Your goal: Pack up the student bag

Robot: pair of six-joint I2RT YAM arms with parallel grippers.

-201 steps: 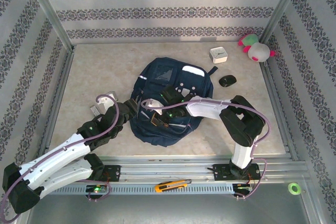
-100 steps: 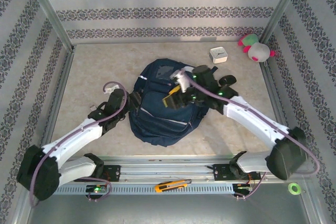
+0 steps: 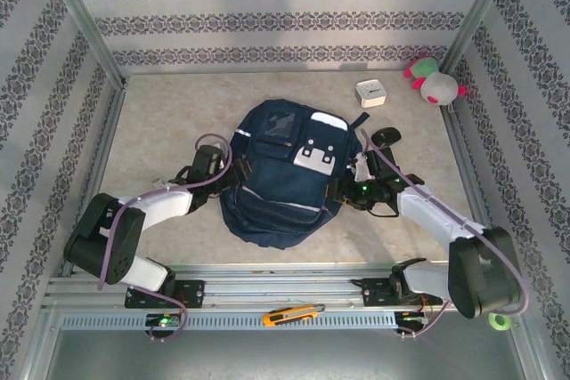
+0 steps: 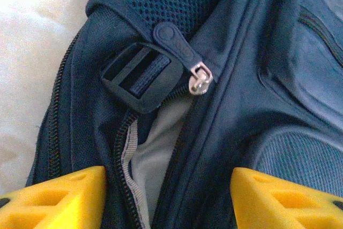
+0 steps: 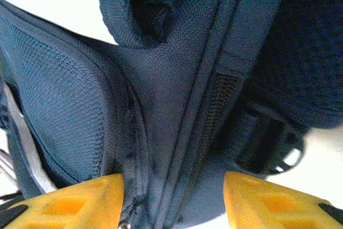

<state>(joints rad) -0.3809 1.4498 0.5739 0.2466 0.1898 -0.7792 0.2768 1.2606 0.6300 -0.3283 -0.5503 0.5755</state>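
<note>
We see a pale, marbled table (image 3: 169, 122) with metal rails along its edges. The navy student bag (image 3: 280, 189) lies flat at its middle, front pockets up. A small white box (image 3: 370, 93) sits far right, and a black mouse (image 3: 386, 137) lies nearer us, close to the bag. A pink-and-white plush toy (image 3: 434, 82) rests in the far right corner.

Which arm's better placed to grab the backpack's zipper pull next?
Left. The left pincer, open, straddles the student bag at its part-open zipper, metal pull just ahead. The right pincer faces a mesh side panel instead.
</note>
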